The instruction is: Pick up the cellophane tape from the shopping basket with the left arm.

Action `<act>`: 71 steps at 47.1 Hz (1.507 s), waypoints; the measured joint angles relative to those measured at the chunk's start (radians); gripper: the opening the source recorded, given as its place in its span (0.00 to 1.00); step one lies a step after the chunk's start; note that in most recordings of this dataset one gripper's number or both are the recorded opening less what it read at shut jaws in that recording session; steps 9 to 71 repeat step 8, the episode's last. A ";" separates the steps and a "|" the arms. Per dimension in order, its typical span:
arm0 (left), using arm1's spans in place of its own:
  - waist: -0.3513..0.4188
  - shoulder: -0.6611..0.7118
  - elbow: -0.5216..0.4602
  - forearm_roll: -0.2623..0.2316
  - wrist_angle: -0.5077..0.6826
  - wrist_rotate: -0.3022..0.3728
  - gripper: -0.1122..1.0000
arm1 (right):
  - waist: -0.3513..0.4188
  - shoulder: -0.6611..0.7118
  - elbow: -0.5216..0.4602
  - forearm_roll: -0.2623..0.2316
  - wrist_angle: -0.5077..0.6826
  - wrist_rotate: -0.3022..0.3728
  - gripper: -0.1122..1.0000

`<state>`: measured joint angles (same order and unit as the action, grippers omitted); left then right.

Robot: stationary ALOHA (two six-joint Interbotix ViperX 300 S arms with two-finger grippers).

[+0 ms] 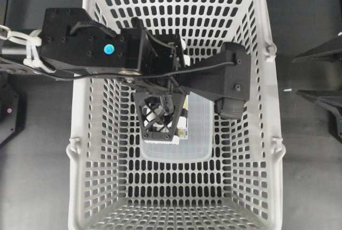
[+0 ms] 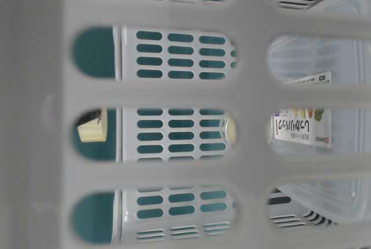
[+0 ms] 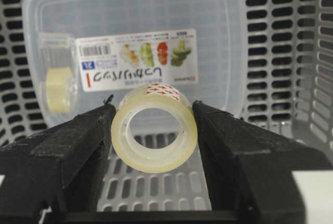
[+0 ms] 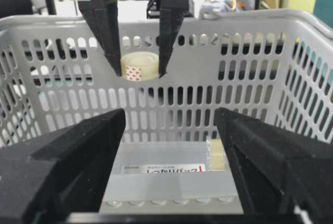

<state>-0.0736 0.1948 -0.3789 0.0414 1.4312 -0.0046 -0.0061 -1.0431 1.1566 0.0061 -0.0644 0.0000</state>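
My left gripper (image 3: 154,110) is shut on a small roll of cellophane tape (image 3: 154,130), pale yellow with a red-printed strip, squeezed between both black fingers. The right wrist view shows this gripper (image 4: 139,73) holding the roll (image 4: 139,66) well above the floor of the grey shopping basket (image 4: 234,21). In the overhead view the left arm (image 1: 107,48) reaches over the basket (image 1: 77,107), with its gripper (image 1: 160,120) pointing down over the middle. My right gripper (image 4: 169,146) is open and empty, outside the basket at the right (image 1: 310,75).
A clear rectangular plastic box (image 3: 156,21) with a printed label lies on the basket floor and also shows in the overhead view (image 1: 200,128). A second tape roll in clear wrap (image 3: 58,81) rests on top of the box. The basket walls enclose the left gripper.
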 measured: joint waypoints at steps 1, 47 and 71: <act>0.000 0.002 0.000 0.002 -0.002 0.002 0.55 | 0.000 -0.002 0.000 0.000 0.000 0.002 0.72; 0.000 0.002 0.000 0.002 0.000 0.002 0.55 | 0.000 -0.002 0.000 -0.002 -0.002 0.000 0.72; 0.000 0.002 0.000 0.002 0.000 0.002 0.55 | 0.000 -0.002 0.000 -0.002 -0.002 0.000 0.72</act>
